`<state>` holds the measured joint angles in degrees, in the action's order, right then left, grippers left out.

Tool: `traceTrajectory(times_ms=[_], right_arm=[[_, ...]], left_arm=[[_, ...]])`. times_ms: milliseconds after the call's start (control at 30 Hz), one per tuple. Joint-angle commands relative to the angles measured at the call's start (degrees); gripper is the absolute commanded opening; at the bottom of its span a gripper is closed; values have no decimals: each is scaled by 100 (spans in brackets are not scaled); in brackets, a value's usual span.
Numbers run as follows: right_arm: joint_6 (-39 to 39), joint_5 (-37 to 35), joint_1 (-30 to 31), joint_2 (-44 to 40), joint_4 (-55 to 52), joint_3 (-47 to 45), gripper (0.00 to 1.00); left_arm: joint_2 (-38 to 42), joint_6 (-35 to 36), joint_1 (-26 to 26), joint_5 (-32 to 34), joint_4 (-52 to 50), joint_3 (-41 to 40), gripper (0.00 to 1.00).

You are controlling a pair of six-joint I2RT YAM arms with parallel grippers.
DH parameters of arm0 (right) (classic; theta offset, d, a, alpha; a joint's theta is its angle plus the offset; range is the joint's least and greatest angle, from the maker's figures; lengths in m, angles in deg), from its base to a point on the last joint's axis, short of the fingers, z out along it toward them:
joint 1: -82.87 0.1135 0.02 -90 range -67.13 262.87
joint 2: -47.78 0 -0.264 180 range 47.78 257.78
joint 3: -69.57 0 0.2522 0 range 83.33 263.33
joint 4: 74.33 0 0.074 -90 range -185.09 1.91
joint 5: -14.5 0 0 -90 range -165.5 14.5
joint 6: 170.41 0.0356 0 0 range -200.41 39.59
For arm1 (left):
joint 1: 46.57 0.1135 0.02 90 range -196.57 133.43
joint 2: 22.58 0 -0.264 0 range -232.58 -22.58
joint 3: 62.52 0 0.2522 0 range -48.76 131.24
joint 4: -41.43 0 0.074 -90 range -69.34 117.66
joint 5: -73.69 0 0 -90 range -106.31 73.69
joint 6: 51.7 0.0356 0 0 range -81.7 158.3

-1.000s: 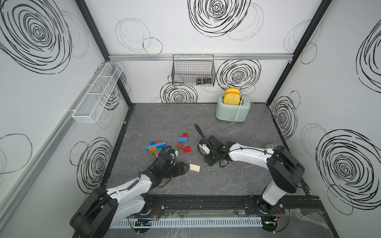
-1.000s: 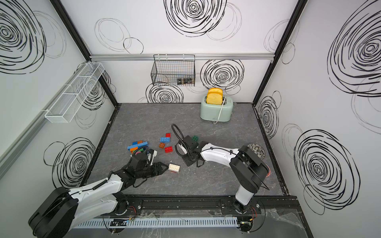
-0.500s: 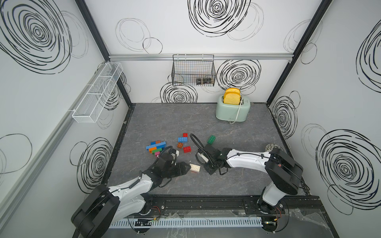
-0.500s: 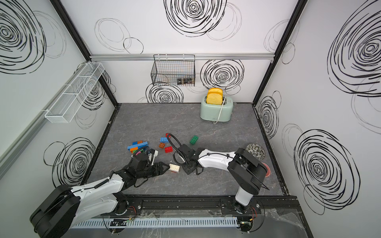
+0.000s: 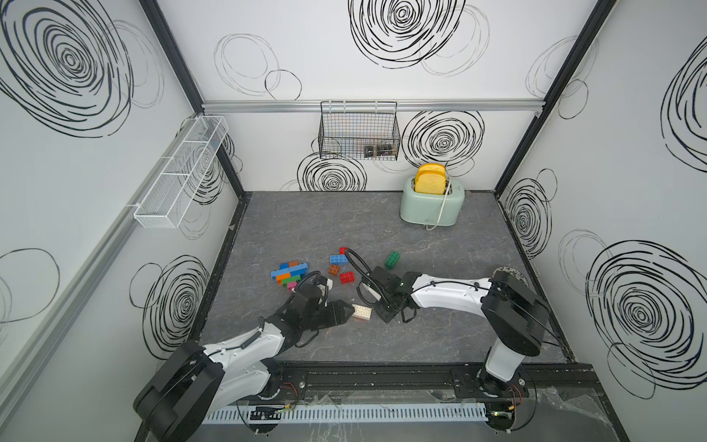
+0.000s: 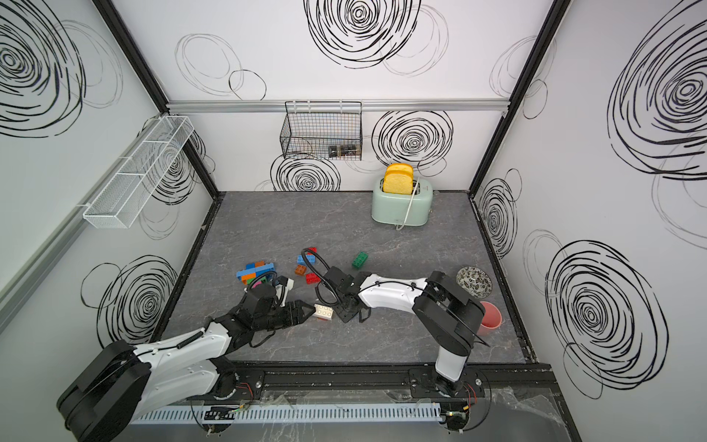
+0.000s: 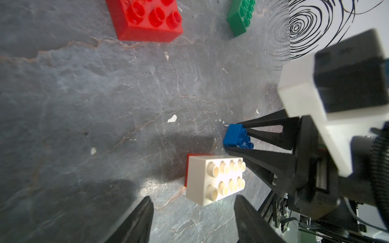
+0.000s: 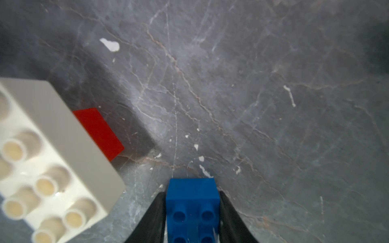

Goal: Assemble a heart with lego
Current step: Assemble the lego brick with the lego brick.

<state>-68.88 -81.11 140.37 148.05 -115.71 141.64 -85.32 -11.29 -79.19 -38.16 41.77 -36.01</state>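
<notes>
Jaws of right gripper (image 8: 192, 192) clamp small blue plastic lego brick (image 8: 192, 210) — just beside white eight-stud lego brick (image 7: 214, 181) stacked on red piece (image 8: 99, 130). Left gripper (image 7: 193, 198) spread apart, tips just short of white brick — contact unclear.

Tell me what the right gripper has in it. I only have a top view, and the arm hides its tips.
Observer: The right gripper is shut on a small blue brick.
Operator: Check the white brick for anything stuck to it.
Observer: A red brick shows from below the white brick, seemingly attached under it.
Operator: Report the left gripper.
Observer: The left gripper is open and holds nothing; the white brick lies just ahead of it.
</notes>
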Motion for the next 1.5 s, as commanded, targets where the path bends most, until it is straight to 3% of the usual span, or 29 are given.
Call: traceTrajectory(times_ms=[0, 300, 667, 1100, 1467], right_arm=[[-37, -162, 75, 54, -279, 146, 39], [-201, -131, 78, -227, -374, 168, 33], [-1108, 305, -15, -846, -340, 154, 29], [-2072, 1069, 21, -792, -301, 648, 29], [-2587, 1460, 33, -236, -391, 932, 28]], left_arm=[[-20, -73, 10, -13, 314, -80, 66], [-96, -19, 11, -182, 428, -50, 66], [-562, -69, -50, -399, 1110, -44, 65], [-1042, 54, -126, -294, 1489, -101, 53], [-1135, -21, -122, -224, 1805, -341, 50]])
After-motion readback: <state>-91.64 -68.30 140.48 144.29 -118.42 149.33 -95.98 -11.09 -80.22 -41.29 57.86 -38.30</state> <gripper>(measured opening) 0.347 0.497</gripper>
